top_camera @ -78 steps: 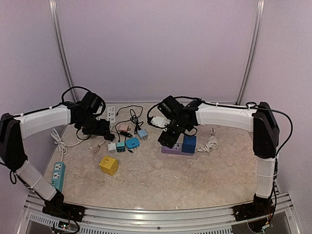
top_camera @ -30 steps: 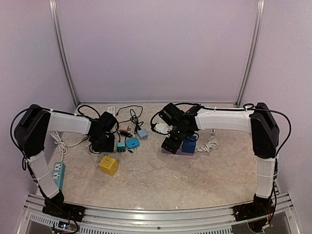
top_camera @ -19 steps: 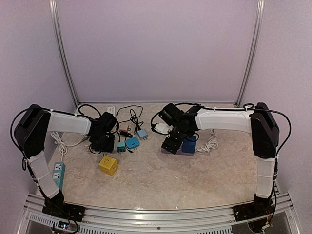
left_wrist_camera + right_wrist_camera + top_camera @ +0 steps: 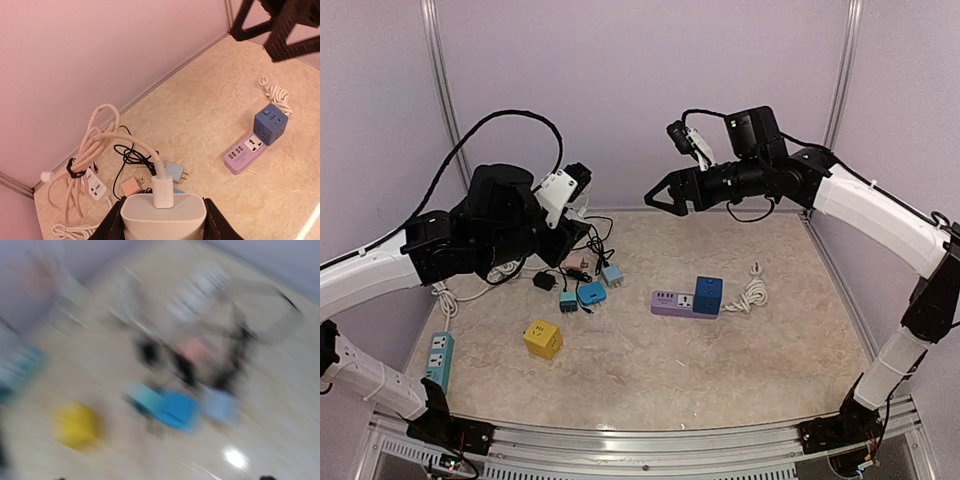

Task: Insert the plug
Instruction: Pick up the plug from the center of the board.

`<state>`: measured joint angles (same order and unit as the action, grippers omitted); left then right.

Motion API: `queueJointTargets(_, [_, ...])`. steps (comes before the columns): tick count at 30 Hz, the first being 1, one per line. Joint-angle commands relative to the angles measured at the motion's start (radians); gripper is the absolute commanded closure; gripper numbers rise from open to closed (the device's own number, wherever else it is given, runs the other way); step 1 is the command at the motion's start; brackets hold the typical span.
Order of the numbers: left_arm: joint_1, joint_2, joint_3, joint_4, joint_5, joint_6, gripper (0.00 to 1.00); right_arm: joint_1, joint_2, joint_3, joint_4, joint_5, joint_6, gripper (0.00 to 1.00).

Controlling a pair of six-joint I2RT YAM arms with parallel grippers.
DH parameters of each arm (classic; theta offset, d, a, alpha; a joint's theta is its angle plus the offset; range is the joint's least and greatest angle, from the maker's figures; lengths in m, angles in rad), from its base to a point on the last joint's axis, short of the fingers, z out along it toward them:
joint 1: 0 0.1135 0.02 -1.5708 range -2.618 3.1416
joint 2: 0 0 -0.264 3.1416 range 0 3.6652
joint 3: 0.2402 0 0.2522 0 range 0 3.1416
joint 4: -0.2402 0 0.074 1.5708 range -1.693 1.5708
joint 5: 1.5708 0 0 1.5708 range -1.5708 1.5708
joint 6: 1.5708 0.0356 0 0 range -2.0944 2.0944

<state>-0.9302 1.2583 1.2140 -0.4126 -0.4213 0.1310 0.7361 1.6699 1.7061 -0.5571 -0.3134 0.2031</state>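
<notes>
My left gripper (image 4: 558,198) is raised above the table's left side and is shut on a white socket block (image 4: 163,216). A white plug (image 4: 162,191) with a white cable sits in the block's top face. My right gripper (image 4: 666,195) hangs high over the back middle of the table with its jaws spread and nothing in them; its dark fingers (image 4: 272,30) show at the top right of the left wrist view. The right wrist view is motion-blurred and shows a yellow blob (image 4: 77,425) and blue blobs (image 4: 177,410).
A purple power strip (image 4: 675,303) with a blue cube socket (image 4: 708,295) on it lies mid-table, a coiled white cable (image 4: 752,293) beside it. Blue adapters (image 4: 590,292), a pink plug (image 4: 131,186), black cables, a yellow cube (image 4: 542,339) and a teal strip (image 4: 438,360) lie at left.
Both arms have risen from the table. The left lifted the white block with its plugged-in cable. The right left the purple strip and swung up and back, empty.
</notes>
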Motion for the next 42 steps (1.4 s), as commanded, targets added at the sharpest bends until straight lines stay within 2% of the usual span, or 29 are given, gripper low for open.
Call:
queueJointTargets(1, [-0.089,0.012,-0.026,0.137,0.026,0.24,1.0,0.014,-0.081,-0.064,0.185,-0.245,0.217,0.17])
queueJointTargets(7, [-0.171,0.035,-0.043,0.287,0.015,0.337,1.0,0.06,-0.077,-0.11,0.224,-0.274,0.287,0.17])
queueJointTargets(13, [-0.187,0.051,-0.053,0.356,0.014,0.345,1.0,0.103,-0.054,-0.114,0.235,-0.305,0.288,0.17])
queueJointTargets(21, [-0.207,0.086,-0.057,0.405,-0.053,0.361,1.0,0.128,0.022,-0.066,0.222,-0.32,0.278,0.28])
queueJointTargets(23, [-0.208,0.092,-0.055,0.404,-0.047,0.363,1.0,0.128,0.033,-0.061,0.228,-0.324,0.273,0.34])
queueJointTargets(28, [-0.208,0.099,-0.063,0.404,-0.058,0.365,1.0,0.128,0.069,-0.025,0.195,-0.331,0.251,0.63])
queueJointTargets(29, [-0.208,0.098,-0.065,0.404,-0.061,0.366,1.0,0.129,0.076,-0.02,0.187,-0.339,0.245,0.7])
queueJointTargets(32, [-0.208,0.092,-0.073,0.433,-0.068,0.366,1.0,0.128,0.091,0.001,0.155,-0.359,0.215,0.97])
queueJointTargets(35, [-0.207,0.09,-0.076,0.42,-0.065,0.357,1.0,0.127,0.095,0.033,0.09,-0.35,0.132,1.0])
queueJointTargets(36, [-0.207,0.09,-0.075,0.416,-0.07,0.343,0.81,0.125,0.097,0.051,0.054,-0.342,0.081,1.0])
queueJointTargets(37, [-0.204,0.089,-0.076,0.39,-0.077,0.325,0.39,0.115,0.103,0.073,0.004,-0.321,0.027,1.0])
queueJointTargets(38, [-0.203,0.084,-0.08,0.374,-0.081,0.303,0.08,0.103,0.114,0.102,-0.058,-0.3,-0.037,1.0])
queueJointTargets(39, [-0.199,0.067,-0.089,0.364,-0.085,0.283,0.02,0.088,0.13,0.137,-0.122,-0.277,-0.103,1.0])
queueJointTargets(42, [-0.158,-0.023,-0.149,0.318,-0.012,0.209,0.01,0.038,0.214,0.287,-0.357,-0.149,-0.332,1.0])
